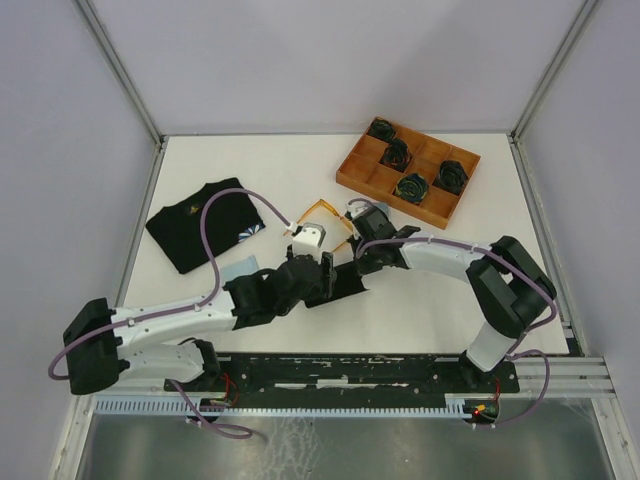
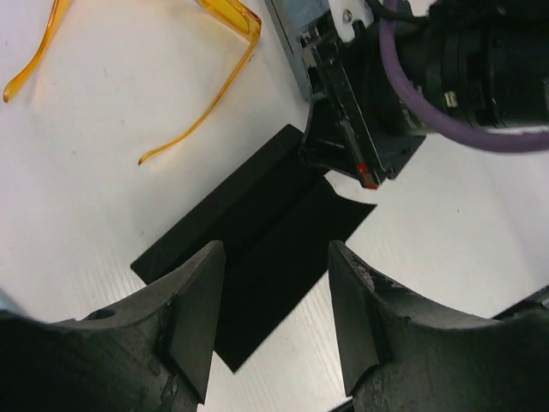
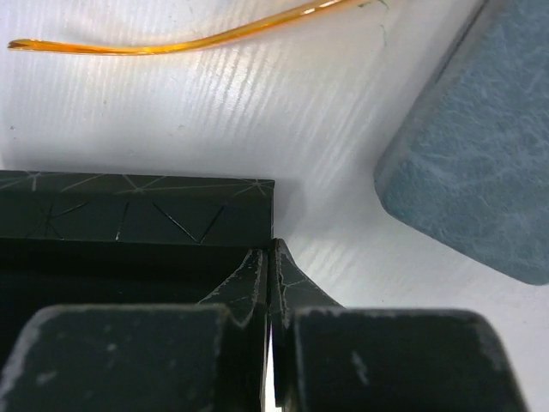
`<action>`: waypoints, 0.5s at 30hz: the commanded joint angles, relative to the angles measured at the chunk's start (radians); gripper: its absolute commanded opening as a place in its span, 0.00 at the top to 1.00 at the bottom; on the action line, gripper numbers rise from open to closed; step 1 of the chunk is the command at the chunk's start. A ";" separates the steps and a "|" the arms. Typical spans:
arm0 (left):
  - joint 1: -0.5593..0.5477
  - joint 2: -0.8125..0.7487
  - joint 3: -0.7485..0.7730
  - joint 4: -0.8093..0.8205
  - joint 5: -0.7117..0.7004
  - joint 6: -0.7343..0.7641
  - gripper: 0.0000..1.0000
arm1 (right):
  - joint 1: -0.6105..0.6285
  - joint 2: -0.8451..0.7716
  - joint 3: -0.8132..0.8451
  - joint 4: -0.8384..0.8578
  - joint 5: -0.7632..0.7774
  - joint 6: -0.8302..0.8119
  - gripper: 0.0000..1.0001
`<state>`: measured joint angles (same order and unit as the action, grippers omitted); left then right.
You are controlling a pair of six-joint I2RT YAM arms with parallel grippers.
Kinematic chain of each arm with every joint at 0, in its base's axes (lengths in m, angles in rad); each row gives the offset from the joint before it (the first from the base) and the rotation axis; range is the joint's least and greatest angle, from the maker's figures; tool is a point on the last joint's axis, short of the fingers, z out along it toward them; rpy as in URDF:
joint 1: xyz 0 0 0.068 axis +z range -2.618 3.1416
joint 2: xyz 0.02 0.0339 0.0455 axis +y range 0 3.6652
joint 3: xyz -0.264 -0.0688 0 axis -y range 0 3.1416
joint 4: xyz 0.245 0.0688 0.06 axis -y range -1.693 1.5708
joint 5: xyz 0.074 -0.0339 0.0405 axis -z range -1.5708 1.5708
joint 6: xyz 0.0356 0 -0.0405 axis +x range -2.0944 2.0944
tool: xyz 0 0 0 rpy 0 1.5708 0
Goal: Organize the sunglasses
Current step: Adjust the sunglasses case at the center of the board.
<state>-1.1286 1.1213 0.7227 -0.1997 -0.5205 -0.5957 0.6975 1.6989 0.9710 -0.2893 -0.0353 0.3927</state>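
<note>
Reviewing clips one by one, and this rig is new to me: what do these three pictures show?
Two robot arms are bolted at the table's near edge. The overhead picture shows both arms, and the other two pictures come from a camera on each wrist. On the white table lie orange sunglasses, a flat black case, a grey-blue case, a black T-shirt and a wooden tray holding dark rolled items. The right arm's fingers are shut on the black case's edge. The left arm's fingers are open over that case, holding nothing.
</note>
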 commanded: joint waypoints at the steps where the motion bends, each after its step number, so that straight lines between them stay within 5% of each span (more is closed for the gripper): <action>1: 0.043 0.095 0.061 0.113 0.021 0.036 0.42 | -0.002 -0.072 -0.013 0.039 0.048 0.070 1.00; 15: 0.052 0.226 -0.003 0.204 0.153 -0.017 0.49 | -0.003 -0.140 0.013 -0.025 0.119 0.186 1.00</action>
<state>-1.0775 1.3422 0.7444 -0.0685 -0.3939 -0.5892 0.6975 1.6131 0.9512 -0.3149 0.0486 0.5224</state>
